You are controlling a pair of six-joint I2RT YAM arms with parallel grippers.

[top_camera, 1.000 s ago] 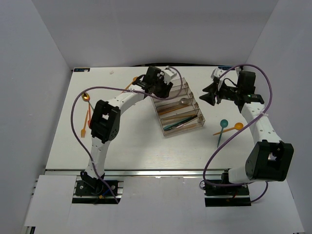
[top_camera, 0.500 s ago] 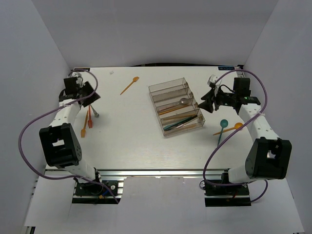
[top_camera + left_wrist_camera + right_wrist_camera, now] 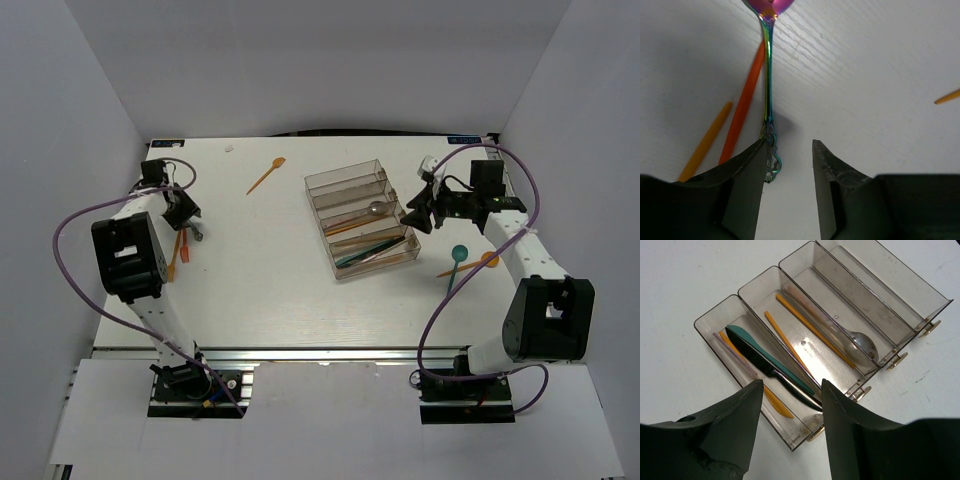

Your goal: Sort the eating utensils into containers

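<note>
The clear brownish tray (image 3: 345,178) stands mid-table; in the right wrist view (image 3: 920,290) its compartments hold a teal knife (image 3: 767,357), a black knife (image 3: 782,382), an orange knife (image 3: 777,404), orange handles and a silver spoon (image 3: 862,344). My right gripper (image 3: 415,210) is open and empty over the tray's right end (image 3: 792,390). My left gripper (image 3: 186,212) is open at the far left (image 3: 789,150). An iridescent spoon (image 3: 769,75) lies with its handle end against the left finger (image 3: 747,170), beside two orange utensils (image 3: 742,110).
An orange spoon (image 3: 266,175) lies at the back, left of the tray. A teal spoon (image 3: 457,262) and an orange spoon (image 3: 472,265) lie right of the tray. Orange utensils (image 3: 177,250) lie near the left edge. White walls enclose the table.
My left arm has swung from the tray's far end to the table's far left and lowered over the spoon there. My right gripper has shifted slightly toward the tray.
</note>
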